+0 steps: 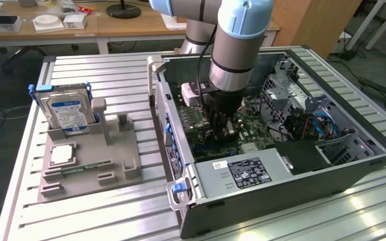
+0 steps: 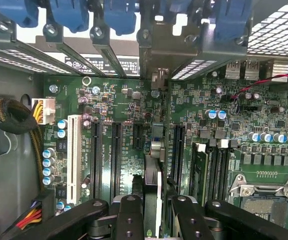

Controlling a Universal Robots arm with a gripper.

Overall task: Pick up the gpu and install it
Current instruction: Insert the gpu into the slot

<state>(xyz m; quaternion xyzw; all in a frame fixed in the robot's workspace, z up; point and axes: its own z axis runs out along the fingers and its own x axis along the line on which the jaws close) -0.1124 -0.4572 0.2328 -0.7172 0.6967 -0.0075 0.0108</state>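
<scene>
Slatted aluminium table, ribbed and shiny. Toward its edge at the exterior view's right, an open dark steel computer case, laid on its side, with a labelled silver power supply at the near end. Reaching down into the case, a grey and pale-blue arm.

Near the table edge at the exterior view's left, a grey moulded fixture tray. Standing upright in it, a silver hard drive with a blue label; lying flat near its front, a narrow green RAM stick.

From the wrist camera: green motherboard, studded with round capacitors, long black slots, one white slot and a square metal CPU socket. Blue plastic latches along the rear slot openings. Braided cable bundle at the case wall.

Gripper set narrow, black jointed fingers closed on either side of the gpu. Card seen edge-on as a thin upright strip, standing among the black slots, just beside the one next to the memory sockets. Seating in a slot not discernible.
</scene>
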